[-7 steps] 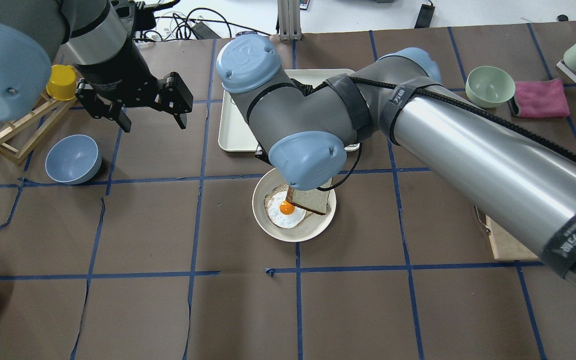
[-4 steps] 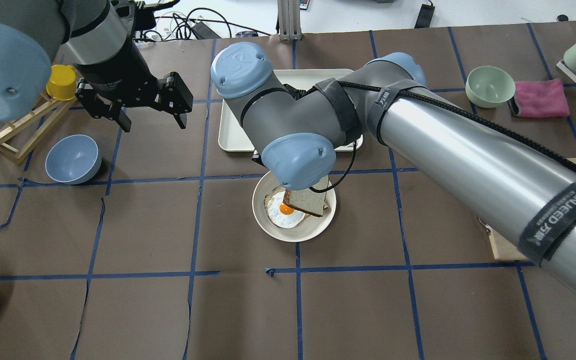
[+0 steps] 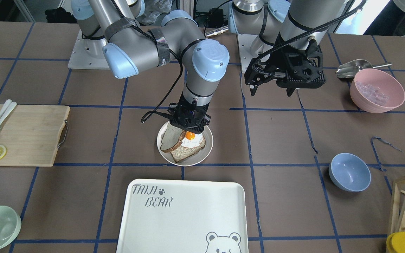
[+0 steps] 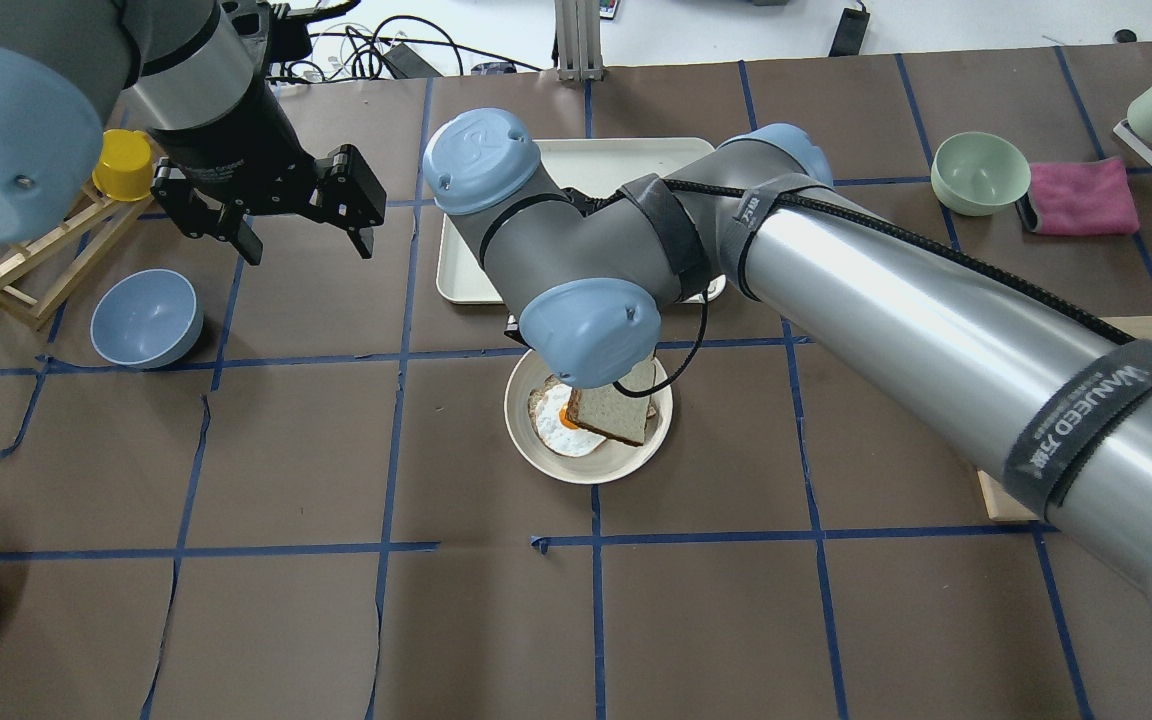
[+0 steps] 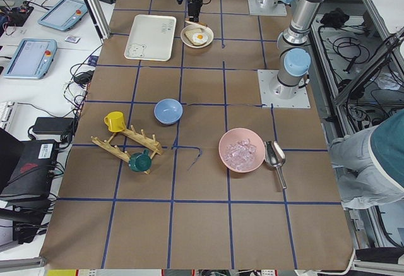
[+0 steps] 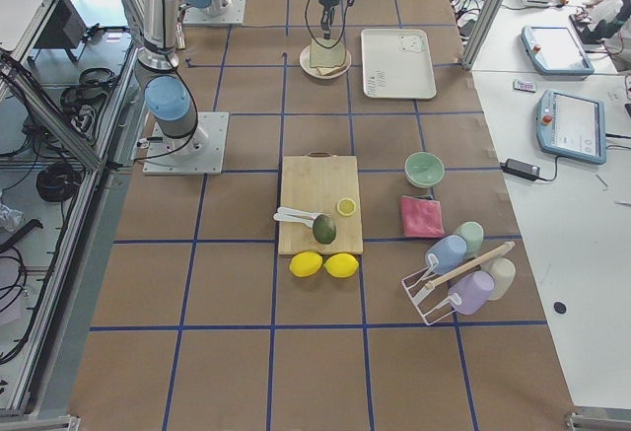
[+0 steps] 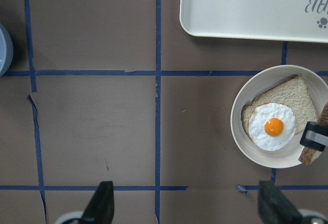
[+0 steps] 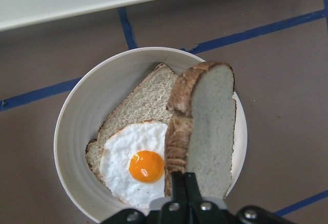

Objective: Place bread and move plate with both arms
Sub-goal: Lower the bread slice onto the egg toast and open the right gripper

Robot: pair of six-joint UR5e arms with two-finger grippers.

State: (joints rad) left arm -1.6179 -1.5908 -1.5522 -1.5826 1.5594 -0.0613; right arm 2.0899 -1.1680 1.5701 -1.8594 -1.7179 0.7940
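Observation:
My right gripper (image 8: 182, 183) is shut on the crust edge of the pale bread slice (image 8: 207, 131). It holds the slice tilted on edge, low over the small round white plate (image 8: 72, 131). On the plate lies a darker brown slice (image 8: 143, 106) bearing a fried egg (image 8: 138, 160). In the front-facing view the bread (image 3: 170, 138) leans over the plate (image 3: 207, 149) beside the egg. From overhead the bread (image 4: 616, 415) covers part of the egg, and the wrist hides the gripper. My left gripper (image 4: 308, 246) is open and empty, hovering left of and beyond the plate (image 4: 586, 470).
The white TAIJI BEAR tray (image 4: 466, 250) lies just beyond the plate. A blue bowl (image 4: 146, 318) and a wooden rack with a yellow cup (image 4: 121, 165) are at the left. A green bowl (image 4: 979, 172), a pink cloth (image 4: 1081, 195) and a cutting board (image 3: 23, 135) are at the right.
My right arm has lowered the bread closer to the plate and further over the egg, hiding more of the yolk. The left arm has not moved.

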